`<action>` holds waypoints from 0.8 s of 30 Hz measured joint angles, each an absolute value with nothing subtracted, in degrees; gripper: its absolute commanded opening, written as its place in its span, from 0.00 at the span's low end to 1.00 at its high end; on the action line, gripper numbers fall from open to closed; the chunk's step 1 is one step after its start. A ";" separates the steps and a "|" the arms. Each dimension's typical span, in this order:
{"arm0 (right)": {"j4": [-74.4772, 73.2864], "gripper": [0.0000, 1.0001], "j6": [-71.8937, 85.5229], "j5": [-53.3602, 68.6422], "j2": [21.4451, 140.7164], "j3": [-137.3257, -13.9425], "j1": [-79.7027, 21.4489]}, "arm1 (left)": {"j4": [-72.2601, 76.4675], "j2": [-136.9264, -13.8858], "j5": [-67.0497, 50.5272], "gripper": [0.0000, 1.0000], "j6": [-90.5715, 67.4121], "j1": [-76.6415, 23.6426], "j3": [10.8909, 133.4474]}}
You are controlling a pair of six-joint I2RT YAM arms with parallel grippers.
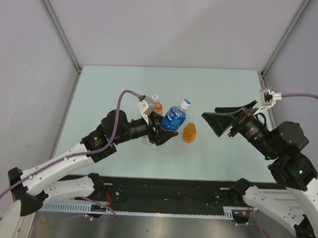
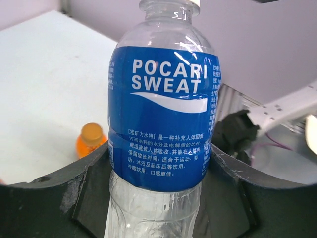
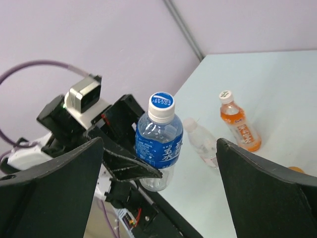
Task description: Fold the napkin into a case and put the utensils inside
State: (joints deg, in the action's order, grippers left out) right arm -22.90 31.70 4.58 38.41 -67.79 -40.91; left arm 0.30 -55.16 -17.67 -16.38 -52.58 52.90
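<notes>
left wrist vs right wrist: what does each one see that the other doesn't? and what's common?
Left wrist only: the front label's lettering up close, and a clear look at the small orange bottle with an orange cap.
Right wrist only: the orange drink bottle with a white cap, a clear bottle near it, and the left wrist camera.
Both: the Pocari Sweat bottle clamped in the left gripper.

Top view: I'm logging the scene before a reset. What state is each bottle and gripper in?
Pocari Sweat bottle: capped, gripped.
left gripper: shut on Pocari Sweat bottle.
right gripper: open, empty.
orange bottle: capped, standing.
clear bottle: capped, standing.
small orange bottle: capped, ungripped.
</notes>
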 measured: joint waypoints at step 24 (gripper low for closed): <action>-25.15 0.76 38.79 -10.57 44.58 -68.40 -48.29 | 2.20 -63.88 28.40 0.00 -3.36 -72.14 57.89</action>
State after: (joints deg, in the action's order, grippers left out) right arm -25.15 38.79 -10.57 44.58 -68.40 -48.29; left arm 2.20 -63.88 28.40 -3.36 -72.14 57.89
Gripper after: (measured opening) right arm 0.754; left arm 0.670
